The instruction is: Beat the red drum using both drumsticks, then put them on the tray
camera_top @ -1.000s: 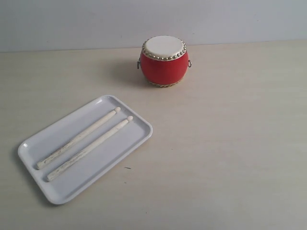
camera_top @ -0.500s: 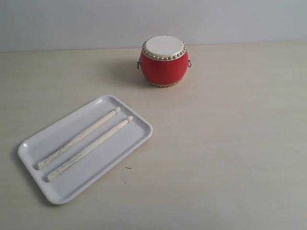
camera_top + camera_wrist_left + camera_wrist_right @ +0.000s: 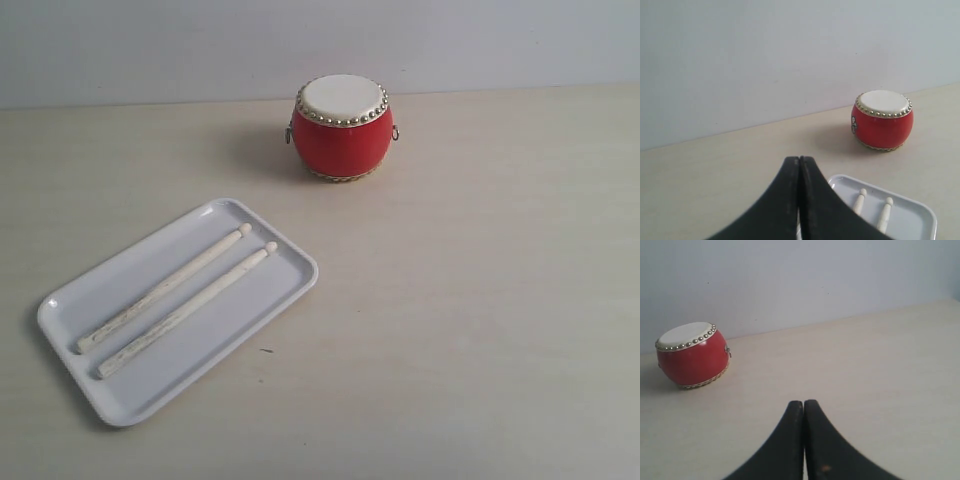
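Exterior view is showing the red drum (image 3: 342,128) standing upright toward the far edge of the table (image 3: 480,330), cream skin facing up, with no arm reaching into that view at all. Well apart from it, toward the near left, the white tray (image 3: 255,290) is lying flat on the table, and the drumsticks (image 3: 162,288) are resting inside it side by side, close to parallel, not touching each other, their rounded tips pointing toward the drum. Over the last second nothing is changing: drum, tray and sticks are sitting exactly where they were, and neither arm is entering. The left gripper (image 3: 799,161) is hanging above the table near the tray with its jaws pressed fully together and nothing between them; its wrist view is catching the stick tips, a tray corner and the drum beyond. The right gripper (image 3: 803,404) is likewise closed tight and carrying nothing, hovering over bare table with the drum off to one side. My judgement: with both sticks lying free in the tray and both grippers idle, the scene is matching either the untouched start or the finished end of the task, and the pictures alone are not settling which. If the beating is yet to come, each gripper needs opening before it can take a stick.
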